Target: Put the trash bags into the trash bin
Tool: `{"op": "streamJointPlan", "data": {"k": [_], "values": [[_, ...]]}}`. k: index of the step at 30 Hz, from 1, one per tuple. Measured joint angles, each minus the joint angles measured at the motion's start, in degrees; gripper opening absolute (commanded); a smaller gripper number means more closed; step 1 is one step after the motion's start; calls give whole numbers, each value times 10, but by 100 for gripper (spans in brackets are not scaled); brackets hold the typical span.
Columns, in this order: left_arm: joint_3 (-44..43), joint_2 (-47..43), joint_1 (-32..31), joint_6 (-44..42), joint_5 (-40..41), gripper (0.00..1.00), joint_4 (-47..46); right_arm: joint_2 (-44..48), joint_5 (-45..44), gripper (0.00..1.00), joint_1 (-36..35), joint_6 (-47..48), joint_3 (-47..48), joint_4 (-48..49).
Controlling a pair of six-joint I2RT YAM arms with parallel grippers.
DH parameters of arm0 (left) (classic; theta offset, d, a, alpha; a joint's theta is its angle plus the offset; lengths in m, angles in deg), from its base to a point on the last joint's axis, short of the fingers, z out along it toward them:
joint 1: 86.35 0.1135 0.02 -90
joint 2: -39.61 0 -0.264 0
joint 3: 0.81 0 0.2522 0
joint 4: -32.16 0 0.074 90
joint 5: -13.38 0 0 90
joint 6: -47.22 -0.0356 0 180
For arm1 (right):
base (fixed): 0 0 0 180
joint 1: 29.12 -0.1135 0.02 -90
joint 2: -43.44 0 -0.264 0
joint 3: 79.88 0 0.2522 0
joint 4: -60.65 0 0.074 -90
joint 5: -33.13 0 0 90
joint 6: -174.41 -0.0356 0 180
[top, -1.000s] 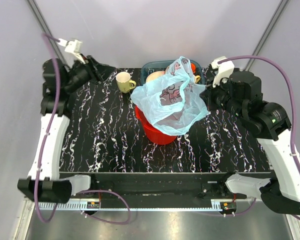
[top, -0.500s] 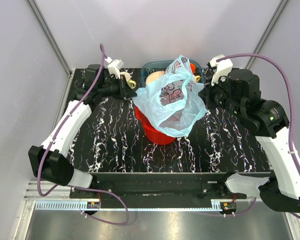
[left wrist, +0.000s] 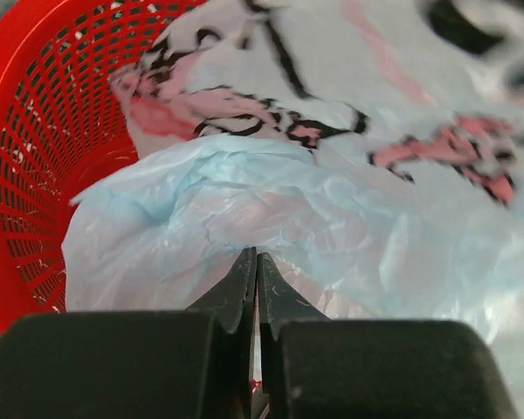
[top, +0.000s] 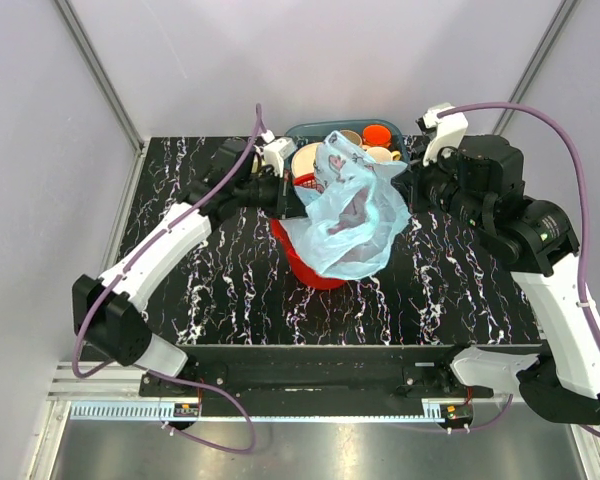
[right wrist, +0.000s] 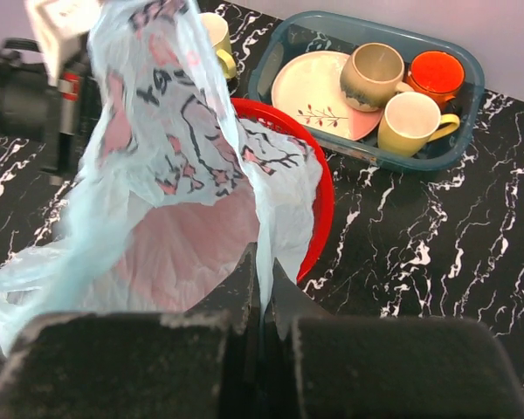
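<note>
Looking down now on a black table [top: 230, 290] veined with white, marble-style. Boxed in by pale lilac-grey walls [top: 310, 60], with slanting metal posts [top: 95, 65] in both far corners. Below the near edge, a brushed steel floor [top: 330, 455], unevenly lit, with a bright glare near the middle.

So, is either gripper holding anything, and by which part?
Both are shut on the trash bag: the right gripper pinches its right edge, the left gripper seems to pinch a fold on its left side.

Light-blue printed trash bag [top: 352, 215] draped over red mesh trash bin [top: 315, 272], partly inside.
</note>
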Motion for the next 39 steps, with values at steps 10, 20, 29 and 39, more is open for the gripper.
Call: {"op": "streamJointPlan", "data": {"k": [10, 20, 29, 39], "values": [[-18, 90, -21, -7, 63, 33, 40, -4, 21, 0, 0, -14, -6, 15], [-61, -4, -25, -23, 68, 64, 54, -13, 8, 0, 0, -13, -36, 19], [-105, -156, -1, -103, -20, 74, 40, -12, 11, 0, 0, -7, -57, 19], [-153, -154, -305, -355, 66, 86, 177, -33, 24, 0, 0, -8, -59, 19]]}}
